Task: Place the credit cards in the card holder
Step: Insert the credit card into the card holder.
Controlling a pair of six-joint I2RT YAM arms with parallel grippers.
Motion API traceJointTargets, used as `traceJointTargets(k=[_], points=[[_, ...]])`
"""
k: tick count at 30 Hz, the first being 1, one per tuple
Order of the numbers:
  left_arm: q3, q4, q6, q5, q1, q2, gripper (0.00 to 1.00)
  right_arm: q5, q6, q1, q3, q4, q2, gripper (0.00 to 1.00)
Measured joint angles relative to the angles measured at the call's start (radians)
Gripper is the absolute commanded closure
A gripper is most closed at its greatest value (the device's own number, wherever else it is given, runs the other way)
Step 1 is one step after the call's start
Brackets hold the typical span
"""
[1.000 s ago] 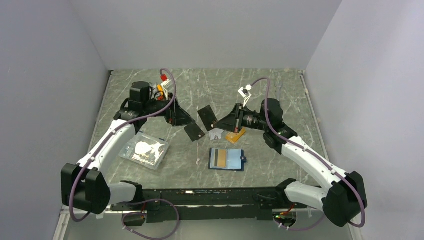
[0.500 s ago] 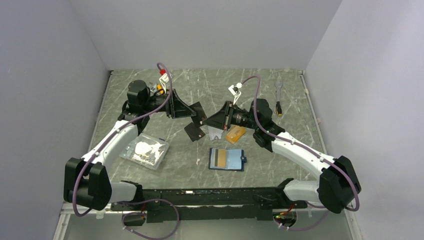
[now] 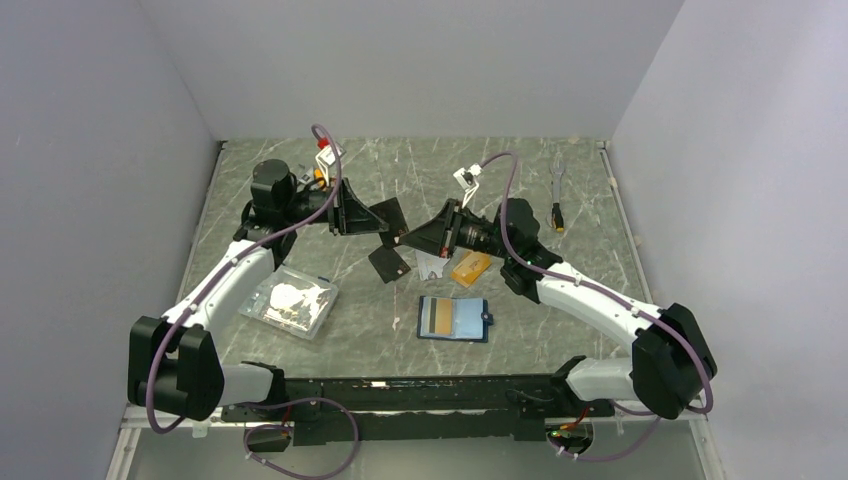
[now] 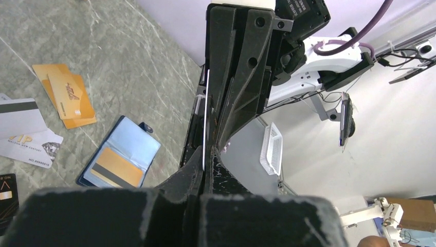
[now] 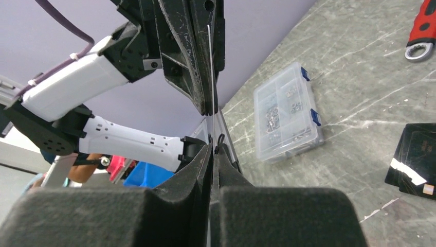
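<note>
One card, two hands.
Your L hand [image 3: 375,222] & R hand [image 3: 408,237] both clench black card [image 3: 392,212]; card holder [image 3: 455,319] at 6 o'clock.

Black, gold and silver-white on veined stone

We see a grey-green table [image 3: 400,165] streaked with white veins. The card holder [image 3: 453,319] is navy outside, pale blue-grey inside, and one pocket shows a tucked gold card [image 4: 112,169] with a dark stripe. The loose orange-gold cards [image 4: 64,95] bear darker lettering; the silver-white card [image 4: 18,114] has a black stripe. The lying black card [image 5: 417,159] carries a white bar and an orange patch; the raised black card [image 3: 389,214] shows plain dark. The clear box [image 5: 288,110] has blue latches, the wrench [image 5: 427,23] a red handle, the white-and-black arms [image 3: 225,285] purple cables [image 3: 335,185].
</note>
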Motion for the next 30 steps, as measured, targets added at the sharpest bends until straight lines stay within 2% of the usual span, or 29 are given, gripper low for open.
traceJointTargets(k=[8, 17, 20, 30], points=[[0.031, -0.116, 0.077, 0.011, 0.000, 0.000, 1.00, -0.087, -0.130, -0.012, 0.094, -0.179, 0.014, 0.77], [0.039, -0.143, 0.108, 0.022, -0.006, -0.002, 1.00, -0.220, -0.240, -0.060, 0.201, -0.344, 0.035, 0.80], [0.039, -0.149, 0.111, 0.028, -0.007, -0.002, 1.00, -0.238, -0.246, -0.068, 0.208, -0.362, 0.036, 0.83], [0.043, -0.182, 0.145, 0.029, -0.019, -0.004, 1.00, -0.274, -0.234, -0.084, 0.208, -0.360, 0.043, 0.81]])
